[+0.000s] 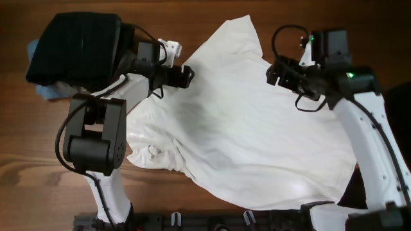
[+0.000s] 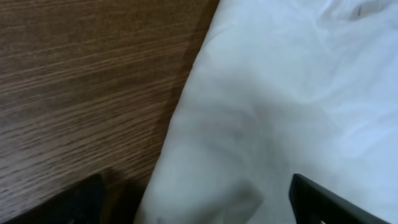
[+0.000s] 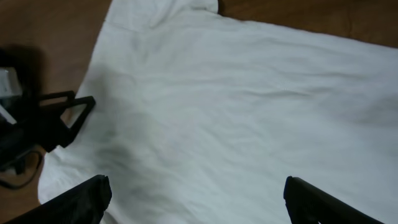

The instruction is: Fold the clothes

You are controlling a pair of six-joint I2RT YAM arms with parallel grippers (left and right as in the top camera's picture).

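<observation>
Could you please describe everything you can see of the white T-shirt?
The white T-shirt is soft, plain fabric with no print showing. It lies spread but wrinkled on the wooden table, bunched at its left edge. The left gripper and right gripper hover over it, jaws open, holding nothing.

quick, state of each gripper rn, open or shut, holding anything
left gripper: open, holding nothing, over the shirt edge
right gripper: open, holding nothing, above the shirt

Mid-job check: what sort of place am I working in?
Likely a robot clothes-folding workbench: a brown wood-grain table, a white fabric T-shirt spread on it, and a folded black fabric garment beside it.
</observation>
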